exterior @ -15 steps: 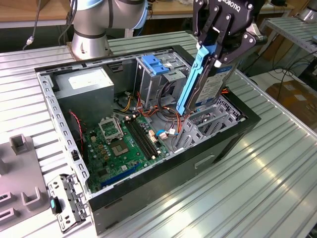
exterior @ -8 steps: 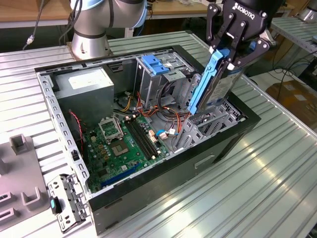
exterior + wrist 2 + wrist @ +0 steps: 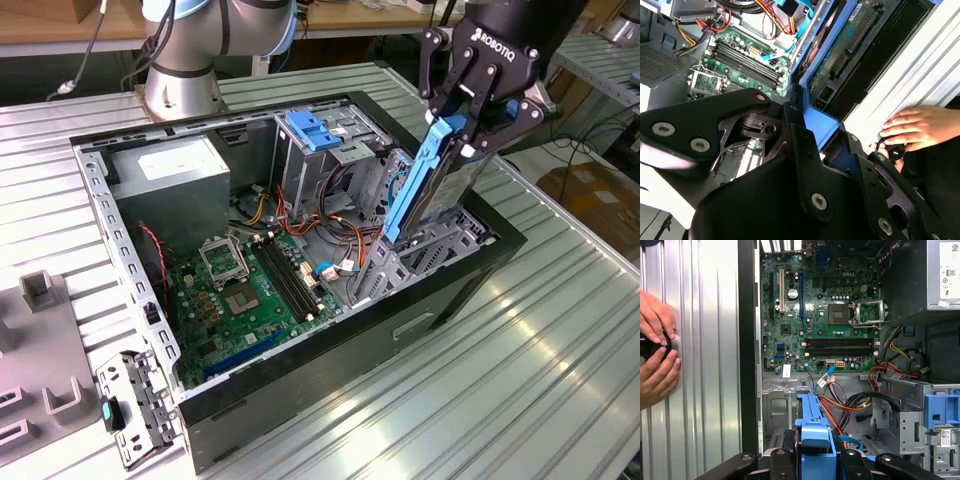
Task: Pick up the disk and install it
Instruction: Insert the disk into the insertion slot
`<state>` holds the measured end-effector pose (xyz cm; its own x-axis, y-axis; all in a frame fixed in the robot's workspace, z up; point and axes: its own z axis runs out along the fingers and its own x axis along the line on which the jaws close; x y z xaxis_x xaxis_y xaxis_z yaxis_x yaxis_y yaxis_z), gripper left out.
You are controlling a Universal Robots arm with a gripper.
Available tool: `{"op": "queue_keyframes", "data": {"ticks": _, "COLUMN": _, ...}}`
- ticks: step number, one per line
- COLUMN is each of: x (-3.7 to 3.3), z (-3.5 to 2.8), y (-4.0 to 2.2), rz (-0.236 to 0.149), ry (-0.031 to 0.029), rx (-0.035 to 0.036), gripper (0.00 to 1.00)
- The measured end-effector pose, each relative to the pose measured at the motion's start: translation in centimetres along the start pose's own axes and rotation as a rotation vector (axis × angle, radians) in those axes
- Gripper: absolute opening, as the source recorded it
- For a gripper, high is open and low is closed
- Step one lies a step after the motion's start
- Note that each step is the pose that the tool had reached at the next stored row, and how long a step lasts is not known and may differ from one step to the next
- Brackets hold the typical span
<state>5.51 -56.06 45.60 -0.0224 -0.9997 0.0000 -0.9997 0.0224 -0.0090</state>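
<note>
The disk (image 3: 452, 190) stands on edge in its blue carrier rails (image 3: 412, 190), tilted, with its lower end inside the drive bay (image 3: 445, 250) at the end of the open computer case on the exterior view's right. My gripper (image 3: 470, 130) is shut on the disk's upper end. In the second wrist view the blue carrier (image 3: 821, 122) and the disk's green circuit-board side (image 3: 842, 47) reach from between the black fingers (image 3: 805, 150) down into the case. In the first wrist view the blue rail (image 3: 814, 432) sits between the finger links (image 3: 780, 462).
The open case (image 3: 110, 215) holds the motherboard (image 3: 240, 290), a grey power-supply box (image 3: 175, 170), a metal cage with a blue latch (image 3: 315, 130) and loose cables (image 3: 330, 235). A person's hands (image 3: 655, 355) rest on the table beside the case. Grey fixtures (image 3: 40, 290) and a bracket (image 3: 135, 405) lie on the exterior view's left.
</note>
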Motion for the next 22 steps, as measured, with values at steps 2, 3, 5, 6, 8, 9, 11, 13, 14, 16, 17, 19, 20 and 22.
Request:
{"op": "queue_keyframes", "data": {"ticks": 2, "x": 0.01, "z": 0.21, "y": 0.0, "rz": 0.002, "ry": 0.0001, "rx": 0.0, "gripper": 0.37}}
{"op": "queue_keyframes", "data": {"ticks": 3, "x": 0.01, "z": 0.31, "y": 0.0, "rz": 0.002, "ry": 0.0002, "rx": 0.0, "gripper": 0.37}}
{"op": "queue_keyframes", "data": {"ticks": 5, "x": 0.01, "z": 0.51, "y": 0.0, "rz": 0.002, "ry": 0.0002, "rx": 0.0, "gripper": 0.37}}
{"op": "queue_keyframes", "data": {"ticks": 6, "x": 0.01, "z": 0.66, "y": 0.01, "rz": 0.003, "ry": 0.0001, "rx": 0.0, "gripper": 0.37}}
{"op": "queue_keyframes", "data": {"ticks": 8, "x": 0.01, "z": 0.91, "y": 0.0, "rz": 0.003, "ry": 0.0001, "rx": 0.0, "gripper": 0.37}}
{"op": "queue_keyframes", "data": {"ticks": 9, "x": 0.01, "z": 0.95, "y": 0.0, "rz": 0.003, "ry": 0.0002, "rx": 0.0, "gripper": 0.37}}
{"op": "queue_keyframes", "data": {"ticks": 11, "x": 0.01, "z": 1.05, "y": 0.0, "rz": 0.004, "ry": 0.0001, "rx": 0.0, "gripper": 0.37}}
{"op": "queue_keyframes", "data": {"ticks": 13, "x": 0.01, "z": 1.12, "y": -0.06, "rz": 0.006, "ry": 0.0003, "rx": -0.0004, "gripper": 0.37}}
{"op": "queue_keyframes", "data": {"ticks": 14, "x": 0.01, "z": 1.16, "y": -0.14, "rz": 0.009, "ry": 0.0004, "rx": -0.0008, "gripper": 0.37}}
{"op": "queue_keyframes", "data": {"ticks": 16, "x": 0.01, "z": 1.22, "y": -0.23, "rz": 0.013, "ry": 0.0004, "rx": -0.0013, "gripper": 0.37}}
{"op": "queue_keyframes", "data": {"ticks": 17, "x": 0.01, "z": 1.28, "y": -0.25, "rz": 0.015, "ry": 0.0006, "rx": -0.0013, "gripper": 0.37}}
{"op": "queue_keyframes", "data": {"ticks": 19, "x": 0.02, "z": 1.54, "y": -0.26, "rz": 0.015, "ry": -0.0002, "rx": -0.0013, "gripper": 0.37}}
{"op": "queue_keyframes", "data": {"ticks": 20, "x": 0.02, "z": 1.58, "y": -0.26, "rz": 0.015, "ry": 0.0003, "rx": -0.0013, "gripper": 0.37}}
{"op": "queue_keyframes", "data": {"ticks": 22, "x": 0.02, "z": 1.75, "y": -0.26, "rz": 0.015, "ry": 0.0002, "rx": -0.0013, "gripper": 0.37}}
